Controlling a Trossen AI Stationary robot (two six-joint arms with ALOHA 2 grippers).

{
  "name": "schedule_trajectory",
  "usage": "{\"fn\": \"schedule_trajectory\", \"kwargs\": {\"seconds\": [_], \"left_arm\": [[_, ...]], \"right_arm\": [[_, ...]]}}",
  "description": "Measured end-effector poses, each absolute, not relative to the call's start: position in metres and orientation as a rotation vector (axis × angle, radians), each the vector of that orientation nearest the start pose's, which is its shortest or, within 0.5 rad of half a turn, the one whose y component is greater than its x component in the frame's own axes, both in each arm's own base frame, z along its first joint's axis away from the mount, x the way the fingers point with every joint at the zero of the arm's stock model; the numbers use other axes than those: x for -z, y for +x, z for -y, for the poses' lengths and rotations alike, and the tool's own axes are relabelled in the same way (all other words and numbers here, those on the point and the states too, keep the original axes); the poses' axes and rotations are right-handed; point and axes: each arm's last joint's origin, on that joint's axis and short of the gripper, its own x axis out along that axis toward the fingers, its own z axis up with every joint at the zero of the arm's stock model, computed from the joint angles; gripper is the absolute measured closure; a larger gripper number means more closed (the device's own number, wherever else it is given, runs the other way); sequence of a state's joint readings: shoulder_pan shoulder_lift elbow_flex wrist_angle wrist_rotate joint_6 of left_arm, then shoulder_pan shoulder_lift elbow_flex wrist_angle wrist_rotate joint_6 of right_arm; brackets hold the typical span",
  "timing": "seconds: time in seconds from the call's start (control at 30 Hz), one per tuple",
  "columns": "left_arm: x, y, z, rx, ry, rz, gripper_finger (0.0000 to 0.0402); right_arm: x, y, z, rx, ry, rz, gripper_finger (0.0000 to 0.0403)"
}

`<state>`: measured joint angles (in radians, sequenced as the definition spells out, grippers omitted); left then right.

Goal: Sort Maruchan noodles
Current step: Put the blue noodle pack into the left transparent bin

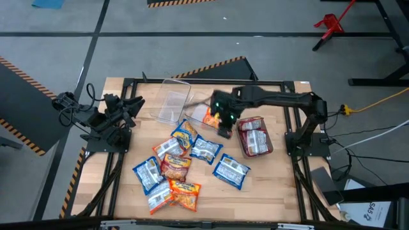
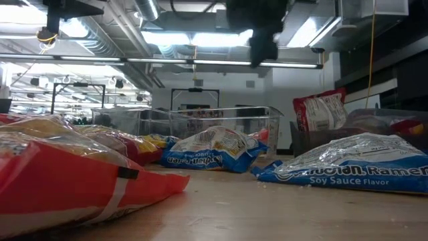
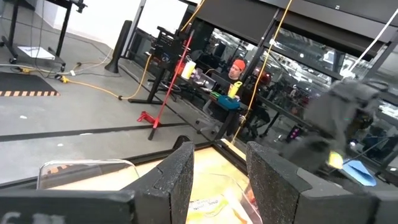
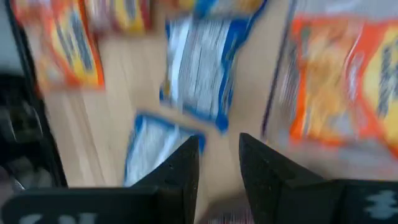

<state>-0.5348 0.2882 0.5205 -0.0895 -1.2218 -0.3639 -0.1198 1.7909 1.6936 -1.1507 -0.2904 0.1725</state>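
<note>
Several Maruchan noodle packets lie flat on the wooden table: blue-and-white ones, orange-yellow ones and a red-brown one. One more orange packet sits in a clear bin, and red-brown packets fill a bin at the right. My right gripper hangs open and empty above the table, between these two bins, over blue packets. My left gripper waits open at the table's left edge.
An empty clear bin stands toward the far side, left of the orange-packet bin. A black metal frame borders the table. In the low view, a blue packet and a red one lie near the camera. Bare wood shows at the near right.
</note>
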Motion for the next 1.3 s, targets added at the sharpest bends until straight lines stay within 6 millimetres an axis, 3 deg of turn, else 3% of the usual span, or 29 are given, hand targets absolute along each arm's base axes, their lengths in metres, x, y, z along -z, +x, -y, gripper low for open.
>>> {"fn": "schedule_trajectory", "kwargs": {"seconds": [0.13, 0.27, 0.43, 0.63, 0.77, 0.93, 1.3], "left_arm": [[-0.304, 0.073, 0.012, -0.660, -0.457, 0.216, 0.0260], [-0.304, 0.073, 0.012, -0.660, -0.455, 0.215, 0.0261], [-0.304, 0.073, 0.012, -0.661, -0.449, 0.210, 0.0261], [-0.303, 0.073, 0.012, -0.661, -0.441, 0.203, 0.0261], [-0.303, 0.073, 0.012, -0.661, -0.441, 0.203, 0.0261], [-0.302, 0.073, 0.012, -0.663, -0.430, 0.194, 0.0261], [-0.302, 0.073, 0.012, -0.664, -0.428, 0.192, 0.0260]], "right_arm": [[-0.299, 0.345, -0.009, -0.059, 0.271, -1.399, 0.0304], [-0.276, 0.338, -0.055, -0.081, 0.097, -1.460, 0.0298], [-0.243, 0.340, -0.090, -0.049, -0.022, -1.342, 0.0225], [-0.201, 0.361, -0.084, 0.019, -0.003, -1.278, 0.0109], [-0.173, 0.370, -0.069, 0.092, -0.012, -1.349, 0.0070], [-0.154, 0.377, -0.055, 0.113, -0.014, -1.389, 0.0064], [-0.153, 0.385, -0.048, 0.049, -0.050, -1.337, 0.0098]]}}
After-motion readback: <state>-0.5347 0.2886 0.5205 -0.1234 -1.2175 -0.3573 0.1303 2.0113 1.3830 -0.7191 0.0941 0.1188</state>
